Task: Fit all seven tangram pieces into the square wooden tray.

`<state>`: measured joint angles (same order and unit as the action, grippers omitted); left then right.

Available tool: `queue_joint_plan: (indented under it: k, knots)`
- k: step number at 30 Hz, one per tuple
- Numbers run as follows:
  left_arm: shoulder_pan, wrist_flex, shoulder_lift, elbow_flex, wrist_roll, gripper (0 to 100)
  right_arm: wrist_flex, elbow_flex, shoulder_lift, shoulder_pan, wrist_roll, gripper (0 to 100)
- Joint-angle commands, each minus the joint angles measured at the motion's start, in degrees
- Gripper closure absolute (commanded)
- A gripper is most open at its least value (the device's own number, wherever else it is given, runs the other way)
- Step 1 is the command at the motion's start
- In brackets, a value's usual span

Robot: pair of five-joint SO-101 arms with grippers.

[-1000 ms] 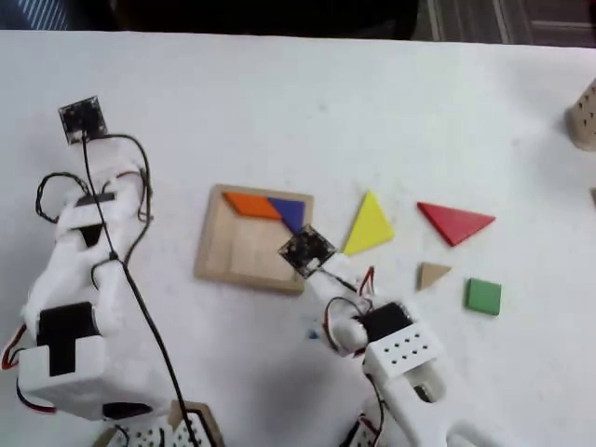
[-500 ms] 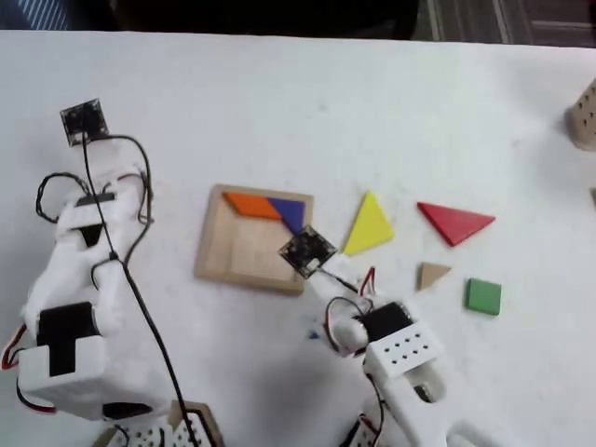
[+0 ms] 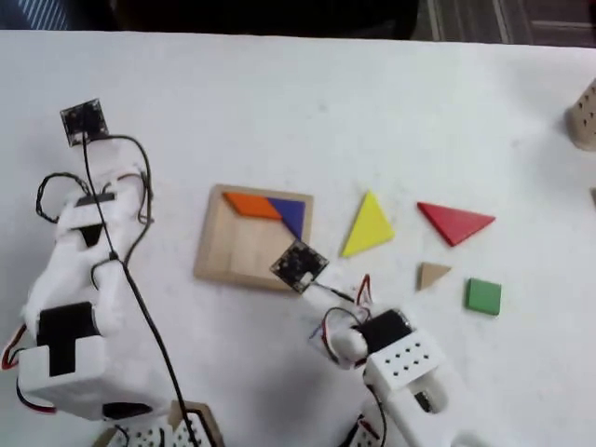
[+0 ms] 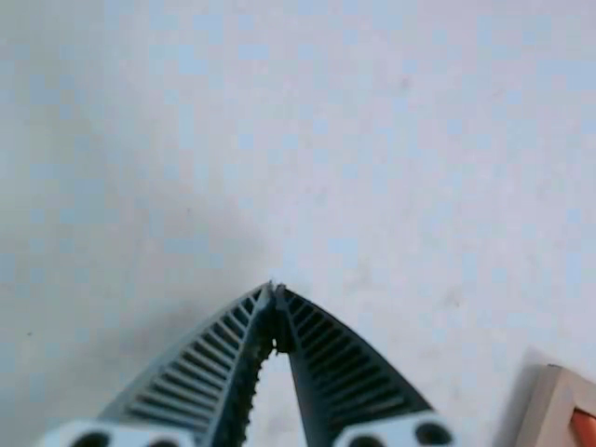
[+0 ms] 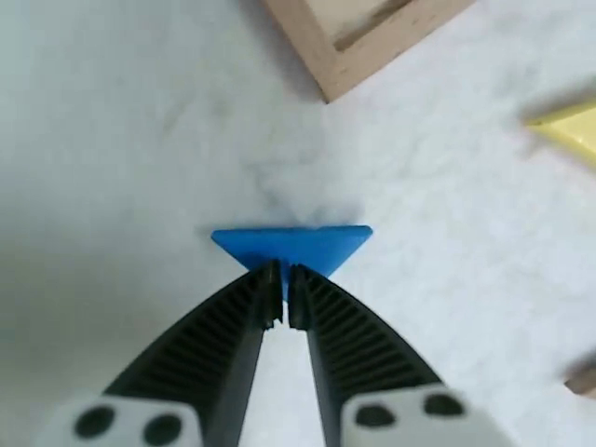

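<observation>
**Seven pieces, one tray, two arms**

Counted on the surface [image 3: 326, 112]: one square wooden tray [image 3: 228, 256], seven tangram pieces, two arms.

Inside the tray, along its far edge, two pieces side by side and touching: an orange parallelogram [image 3: 251, 205] and an indigo triangle [image 3: 291, 214].

Outside the tray, five pieces:
- a yellow triangle [image 3: 369, 226] just beside the tray's right side
- a red triangle [image 3: 453, 223] farther right
- a tan triangle [image 3: 431, 274] and a green square [image 3: 483, 296] near each other, closer to the arms
- a blue triangle [image 5: 296, 247] flat on the surface, near one tray corner

Right end effector [image 5: 283, 279]: jaws drawn together with only a slit between, tips at the blue triangle's near edge. Impossible to say if pressing on it or merely over it.

Left end effector [image 4: 275, 296]: closed tip to tip over bare surface, well left of the tray.

Hidden or cut off:
- the tray's near right corner, covered in the high view by the right arm's camera board [image 3: 299, 266]
- a perforated wooden block [image 3: 584, 116] at the right edge, only partly in frame
</observation>
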<state>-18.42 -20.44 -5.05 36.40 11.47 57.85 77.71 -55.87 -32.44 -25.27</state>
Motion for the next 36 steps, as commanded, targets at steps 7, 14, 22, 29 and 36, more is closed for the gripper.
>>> queue_joint_plan:
  k: [7, 14, 22, 29, 36]
  knots:
    - [-0.22, -0.09, 0.31, -3.43, 0.26, 98, 0.75, 2.37, -5.93, -3.91, -3.87, 98.1]
    - [-0.22, -0.09, 0.31, -3.34, 0.26, 98, -2.59, 2.81, -2.77, -3.91, -3.43, 98.1]
    - [-0.22, -0.09, 0.31, -3.16, 0.26, 98, -5.49, -2.55, 9.98, -3.56, 0.7, 98.1]
    - [-0.22, -0.09, 0.31, -3.08, 0.26, 98, -10.59, -3.6, 11.65, 5.05, 0.97, 98.1]
    - [-0.22, -0.18, 0.31, -3.08, 0.26, 98, -14.64, -3.6, 11.74, 9.98, 0.88, 98.1]
